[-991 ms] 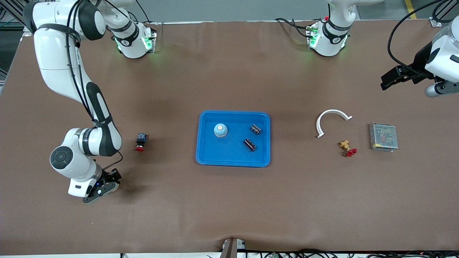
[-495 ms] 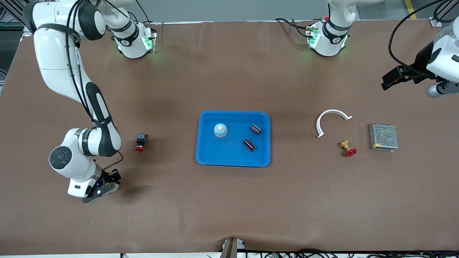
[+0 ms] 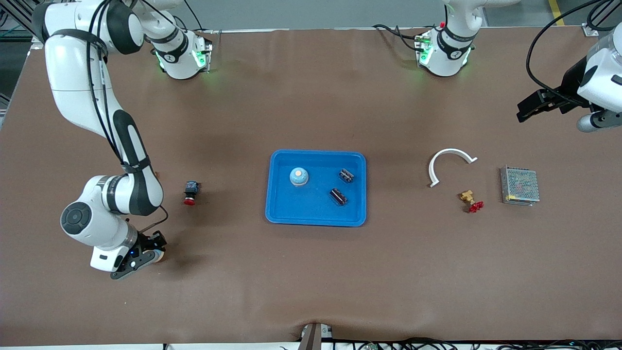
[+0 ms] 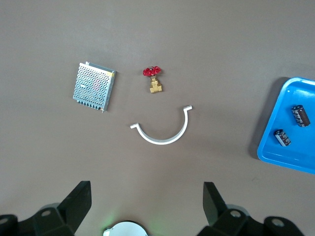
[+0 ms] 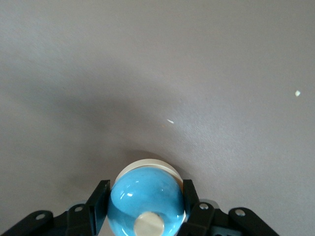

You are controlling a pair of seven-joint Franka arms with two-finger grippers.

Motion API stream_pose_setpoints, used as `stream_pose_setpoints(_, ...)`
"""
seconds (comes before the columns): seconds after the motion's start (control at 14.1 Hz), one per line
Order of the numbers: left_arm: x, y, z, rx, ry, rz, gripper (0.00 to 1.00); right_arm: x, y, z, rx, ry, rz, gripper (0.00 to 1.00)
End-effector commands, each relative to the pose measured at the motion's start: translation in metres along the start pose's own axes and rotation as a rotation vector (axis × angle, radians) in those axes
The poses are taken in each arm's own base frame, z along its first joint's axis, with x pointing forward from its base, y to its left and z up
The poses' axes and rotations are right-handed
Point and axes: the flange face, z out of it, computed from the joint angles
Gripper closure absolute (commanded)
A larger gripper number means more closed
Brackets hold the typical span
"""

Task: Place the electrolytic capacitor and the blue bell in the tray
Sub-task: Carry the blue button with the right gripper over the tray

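Observation:
The blue tray [image 3: 282, 214] lies mid-table and its corner shows in the left wrist view [image 4: 275, 150]. In it sit a blue bell [image 3: 299, 176] and two dark electrolytic capacitors [image 3: 346, 175] [image 3: 338, 196], also seen as capacitors [image 4: 300, 115] [image 4: 282, 137]. My right gripper [image 3: 148, 253] [image 5: 146, 189] is shut on a second blue bell [image 5: 147, 199], low over the bare table toward the right arm's end. My left gripper [image 3: 527, 109] [image 4: 146, 204] hangs open and holds nothing, high over the left arm's end.
A red push-button switch [image 3: 190, 192] stands between the right arm and the tray. Toward the left arm's end lie a white curved piece [image 3: 449, 163] [image 4: 162, 137], a brass valve with a red handle [image 3: 470, 200] [image 4: 155, 81] and a grey mesh box [image 3: 520, 186] [image 4: 93, 86].
The right arm has shifted slightly, its elbow swinging outward, and its jaws have closed on the bell. The left arm has barely moved.

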Motion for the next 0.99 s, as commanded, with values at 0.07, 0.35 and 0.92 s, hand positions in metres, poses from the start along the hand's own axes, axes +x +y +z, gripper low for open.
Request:
stream_pose_setpoints(0.07,-0.005,-0.002,0.0,-0.009,-0.008,-0.007,0.0,0.023,-0.024,-0.025,0.044,-0.019,0.081,0.61)
stream_pose_setpoints(0.35,-0.004,-0.002,0.005,-0.005,-0.018,-0.007,0.0,0.041,-0.059,-0.041,0.06,-0.028,0.219,0.61)
stream_pose_setpoints(0.92,-0.002,-0.001,0.007,-0.002,-0.019,-0.004,0.0,0.081,-0.159,-0.077,0.108,-0.046,0.493,0.61)
